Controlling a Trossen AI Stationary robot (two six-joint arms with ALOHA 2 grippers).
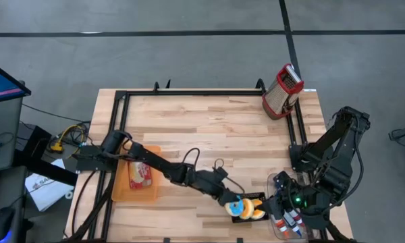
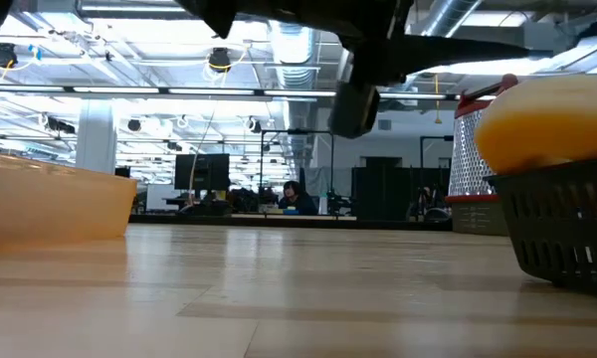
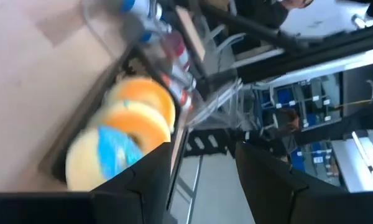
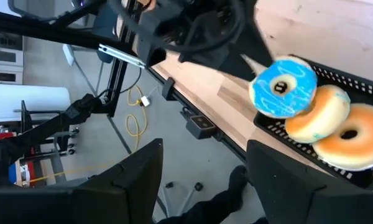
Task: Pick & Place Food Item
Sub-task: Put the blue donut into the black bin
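From the low view, a black mesh basket [image 2: 562,234] with smooth orange doughnuts fills the near right. The right wrist view reveals a blue-iced ring doughnut [image 4: 282,88] leaning against two orange ones in it. The left gripper [image 1: 235,206] hangs at that doughnut, fingers spread. The right gripper [image 1: 282,206], fingers apart, waits just beside the basket. Farther off stand an orange plastic tray [image 1: 136,194] and a red-trimmed metal grater [image 1: 282,91].

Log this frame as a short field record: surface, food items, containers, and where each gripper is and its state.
surface: wooden table
food: three donuts in a row, the blue-iced donut at one end
container: black basket holding the donuts, near the front edge
other items: orange tray with a packaged item; box grater at the far right corner
left gripper: at the blue-iced donut, grip unclear
right gripper: open, beside the basket, holding nothing
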